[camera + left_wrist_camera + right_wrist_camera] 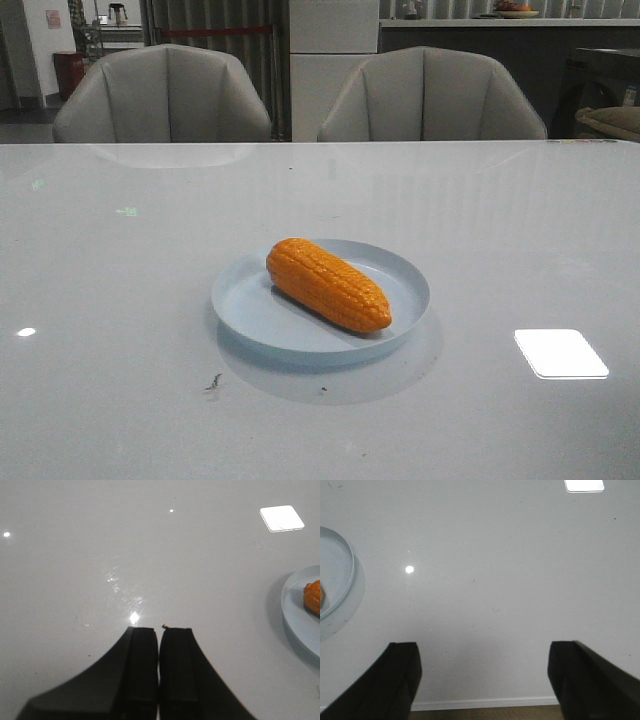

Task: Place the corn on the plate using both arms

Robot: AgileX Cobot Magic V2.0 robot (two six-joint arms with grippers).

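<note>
The corn (328,284) lies inside the plate (245,305), resting on its floor at a slant: the blunt end points to the far left, the tapered end to the near right, close to the plate's near-right rim. The plate sits on the pale glossy surface (120,400) roughly at the middle of the front view, with two grey chairs (165,95) beyond the far edge. Neither arm shows in the front view.

In the left wrist view, the left gripper (159,629) has its jaws pressed together, only a thin seam showing between the two black fingers (142,665). Nothing is held between them. They hang over bare surface, well apart from the plate (295,610), whose rim and one end of the corn (313,596) show at the edge of that view.

In the right wrist view, the right gripper (485,665) has its jaws spread wide, the two dark fingers (395,680) far apart at either side with open surface between them. It holds nothing and touches nothing. An arc of the plate (340,580) shows at the side of that view, away from the fingers, with a sliver of the orange corn (322,596) in it.
</note>
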